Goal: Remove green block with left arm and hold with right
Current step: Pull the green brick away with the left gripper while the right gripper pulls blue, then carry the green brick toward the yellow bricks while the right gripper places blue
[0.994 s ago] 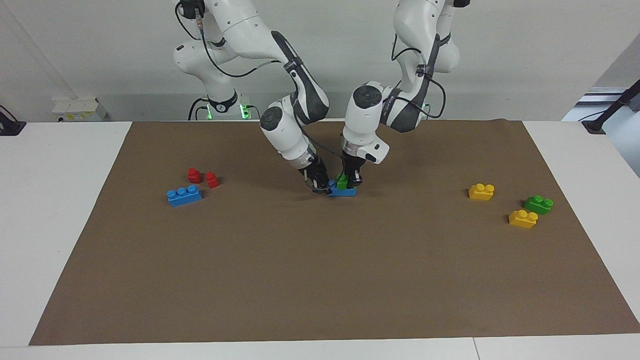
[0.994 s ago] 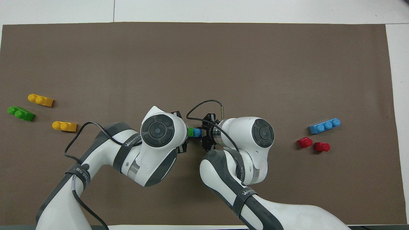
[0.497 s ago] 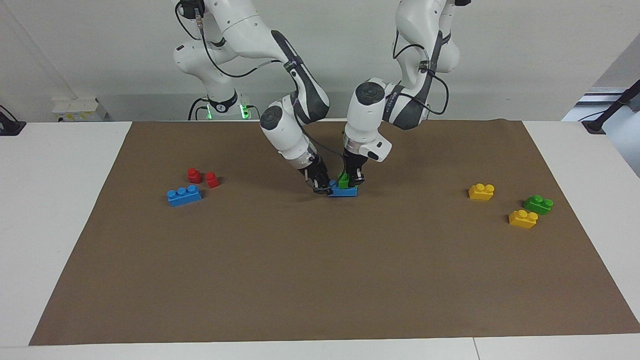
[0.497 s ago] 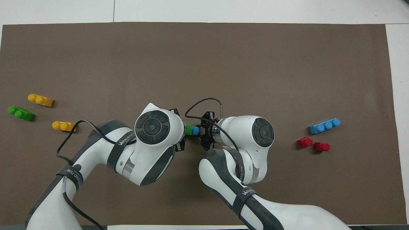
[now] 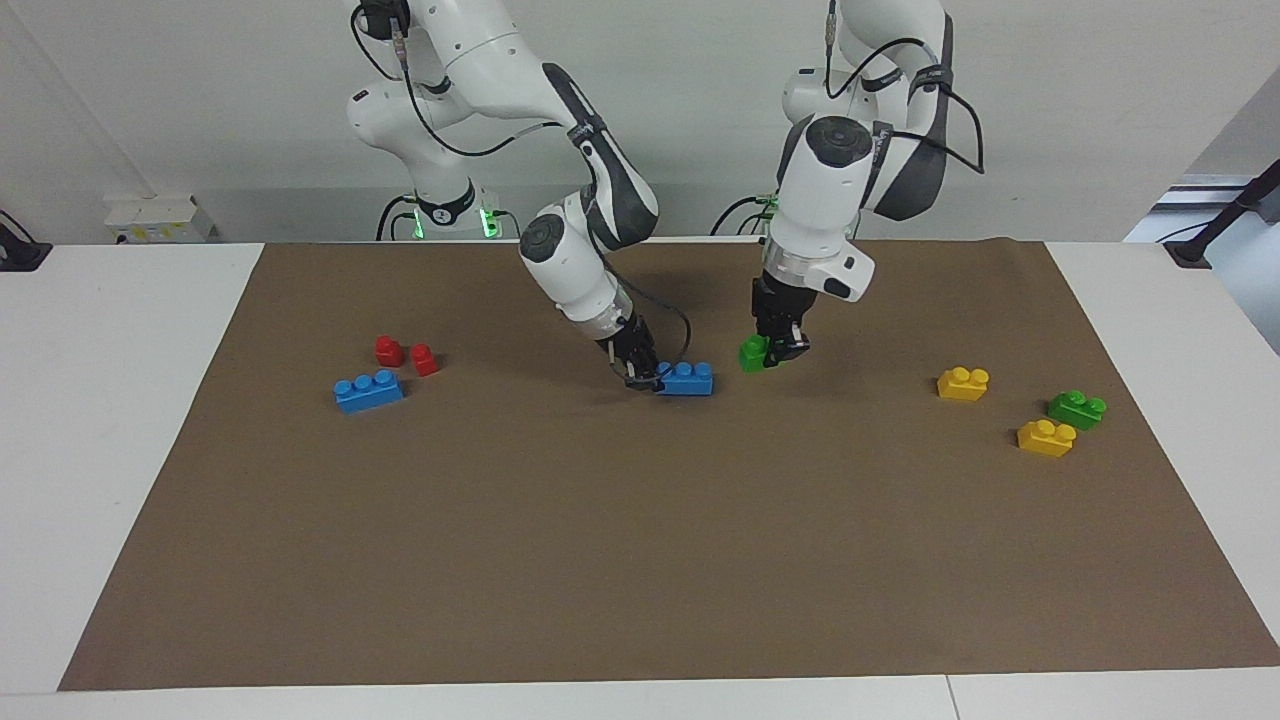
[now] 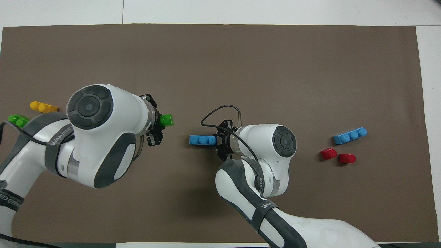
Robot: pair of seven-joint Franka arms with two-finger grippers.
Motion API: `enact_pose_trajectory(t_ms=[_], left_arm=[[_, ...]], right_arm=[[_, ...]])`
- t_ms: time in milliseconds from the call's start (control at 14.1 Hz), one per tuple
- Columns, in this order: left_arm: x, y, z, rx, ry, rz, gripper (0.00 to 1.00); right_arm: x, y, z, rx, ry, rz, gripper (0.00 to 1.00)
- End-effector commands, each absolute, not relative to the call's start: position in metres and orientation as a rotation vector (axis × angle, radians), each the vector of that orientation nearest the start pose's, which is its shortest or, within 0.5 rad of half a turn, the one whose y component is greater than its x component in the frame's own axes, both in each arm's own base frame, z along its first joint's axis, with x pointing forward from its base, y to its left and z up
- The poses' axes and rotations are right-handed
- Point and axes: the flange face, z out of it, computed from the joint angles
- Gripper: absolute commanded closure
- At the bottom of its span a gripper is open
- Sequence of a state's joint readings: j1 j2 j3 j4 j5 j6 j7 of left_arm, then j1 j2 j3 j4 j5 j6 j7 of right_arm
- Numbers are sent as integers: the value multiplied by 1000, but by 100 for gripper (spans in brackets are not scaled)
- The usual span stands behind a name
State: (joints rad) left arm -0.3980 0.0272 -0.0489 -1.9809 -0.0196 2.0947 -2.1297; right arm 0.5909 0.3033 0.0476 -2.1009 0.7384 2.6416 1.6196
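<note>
My left gripper [image 5: 775,350] is shut on the green block [image 5: 753,354] and holds it well above the brown mat, apart from the blue three-stud brick [image 5: 686,379], toward the left arm's end. In the overhead view the green block [image 6: 166,120] sticks out from the left gripper [image 6: 158,122]. My right gripper [image 5: 643,377] is low on the mat, shut on the end of the blue brick, which lies flat with bare studs. The overhead view shows the right gripper [image 6: 218,141] at the blue brick's [image 6: 202,140] end.
Toward the left arm's end lie two yellow bricks [image 5: 963,383] [image 5: 1046,438] and a second green brick [image 5: 1077,408]. Toward the right arm's end lie another blue brick [image 5: 368,390] and two red blocks [image 5: 388,350] [image 5: 424,359]. The brown mat [image 5: 640,560] covers the table.
The left gripper has pulled the green block off the blue brick, lifted it and moved it toward the left arm's end. The right gripper has stayed on the blue brick.
</note>
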Motion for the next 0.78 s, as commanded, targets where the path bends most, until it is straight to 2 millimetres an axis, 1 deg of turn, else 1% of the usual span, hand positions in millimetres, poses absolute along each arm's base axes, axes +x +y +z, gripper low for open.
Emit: enact_pose_trajectory(t_ms=[0,142,284,355,426,568,710], left_arm=[[535,-203,467,2121,2230,16,100],[550,-161,464,2194,2160,26,100],[562,-116,462,2275,2067,46,100],[567,-93,461,2315,2018,58,100],[571,-70,460,2344,1975,76,100],[576,-38,455,2384,1908,109,100],[580,-12,453,2417,1843,150,100]], right_arm=[[521,313,336,-1897,1915,497,100],[547,275,366,-1965,1858,478,100],[573,221,390,-1983,1827,485,100],[587,186,401,-1993,1812,521,100],[595,149,404,-2030,1779,531,100],[600,75,403,-2078,1726,539,100],[597,28,400,-2078,1724,564,100]])
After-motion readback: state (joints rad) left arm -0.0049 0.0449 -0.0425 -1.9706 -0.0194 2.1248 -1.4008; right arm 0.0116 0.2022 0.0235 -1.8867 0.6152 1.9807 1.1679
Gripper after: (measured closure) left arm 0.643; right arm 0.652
